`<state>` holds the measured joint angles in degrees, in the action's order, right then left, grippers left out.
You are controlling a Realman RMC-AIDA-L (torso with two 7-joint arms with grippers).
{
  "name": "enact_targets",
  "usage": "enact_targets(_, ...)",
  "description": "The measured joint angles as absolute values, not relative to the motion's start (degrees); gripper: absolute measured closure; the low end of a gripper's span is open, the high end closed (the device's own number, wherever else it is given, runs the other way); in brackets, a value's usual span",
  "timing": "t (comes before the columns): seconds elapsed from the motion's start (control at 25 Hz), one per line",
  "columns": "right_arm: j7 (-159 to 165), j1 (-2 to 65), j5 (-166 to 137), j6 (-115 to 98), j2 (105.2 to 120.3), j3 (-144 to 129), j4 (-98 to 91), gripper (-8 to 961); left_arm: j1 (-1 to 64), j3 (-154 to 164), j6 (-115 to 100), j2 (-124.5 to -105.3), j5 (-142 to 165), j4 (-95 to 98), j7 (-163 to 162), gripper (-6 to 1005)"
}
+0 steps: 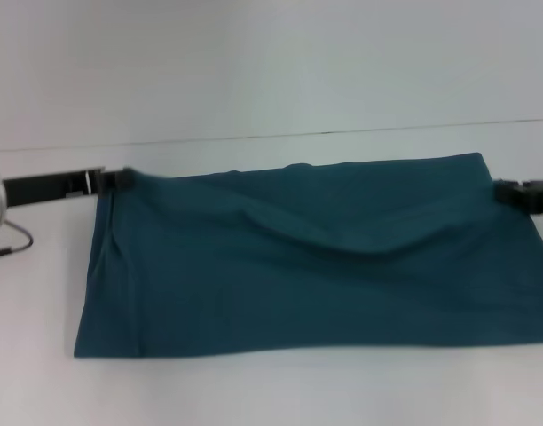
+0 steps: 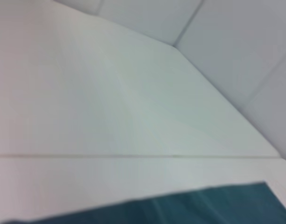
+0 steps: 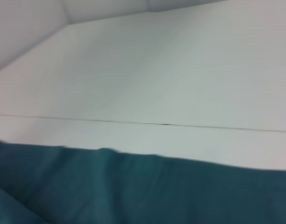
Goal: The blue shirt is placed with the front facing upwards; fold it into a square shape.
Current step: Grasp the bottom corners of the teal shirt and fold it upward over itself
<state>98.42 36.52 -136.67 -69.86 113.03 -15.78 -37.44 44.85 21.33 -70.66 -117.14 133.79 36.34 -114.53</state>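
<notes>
Your left gripper (image 1: 121, 180) and right gripper (image 1: 507, 191) sit at the blue shirt's (image 1: 316, 257) far corners. The cloth spans between them, sagging mid-edge on the table (image 1: 271, 390). Both grippers are clamped on it.

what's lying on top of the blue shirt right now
Nothing rests on the blue shirt; only its own folded layer, sagging mid-edge. The left hand and right hand meet its far corners. The chest lettering is hidden.

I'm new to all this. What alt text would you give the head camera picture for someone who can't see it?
A blue shirt lies folded into a wide rectangle on a white table, its far edge sagging in the middle. The left tool is at the shirt's far left corner and the right tool at its far right corner, each arm reaching in from its side.
</notes>
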Motion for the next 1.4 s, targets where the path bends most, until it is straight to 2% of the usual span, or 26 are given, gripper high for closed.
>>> enact_targets(0.44, 96.6, 42.4, -135.7, -49.2, 115.49, -18.7, -31.2, 918, 48.2, 27.4, -51.5, -118.47, 133.7, 32.8, -114.1, 908)
enact_targets(0.72, 93.9, 43.6, -129.4, -42.9, 115.73, -19.9, -29.3, 917, 49.3, 29.3, -43.4, -119.41, 133.7, 31.9, -113.9, 902)
enact_targets(0.92, 93.8, 44.5, -128.7, -40.7, 115.13, -20.2, -27.0, 918, 50.1, 30.7, -40.6, -119.85, 133.7, 31.5, -113.7, 898)
enact_targets(1.4, 93.7, 45.8, -128.6, -31.2, 115.74, -22.4, -23.7, 915, 50.9, 40.4, -30.5, -123.15, 133.7, 29.8, -113.6, 887)
